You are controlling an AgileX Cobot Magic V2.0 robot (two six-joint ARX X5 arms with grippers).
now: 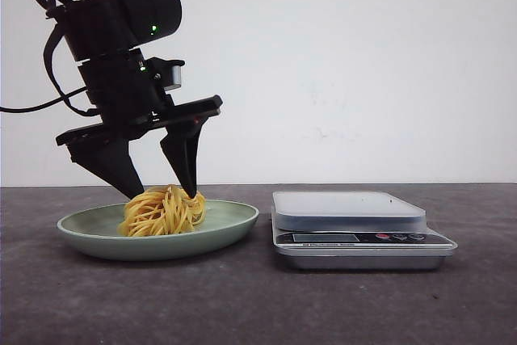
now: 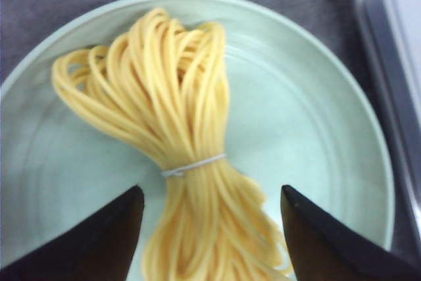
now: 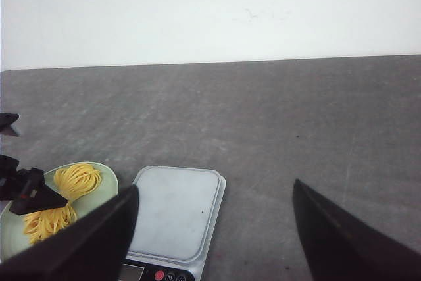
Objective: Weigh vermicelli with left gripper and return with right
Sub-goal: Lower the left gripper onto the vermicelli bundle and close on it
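The vermicelli is a small yellow nest tied with a thin band, lying on the pale green plate at the left. My left gripper is open and reaches down over it, one finger on each side of the strands. In the left wrist view the vermicelli lies between the two spread black fingers, with plate around it. The silver scale stands right of the plate, its platform bare. My right gripper is open and empty, high above the table; it does not show in the front view.
The grey table runs to a white wall behind. The scale's edge shows in the left wrist view. In the right wrist view the plate with the vermicelli lies beside the scale, with the left gripper's fingers at it.
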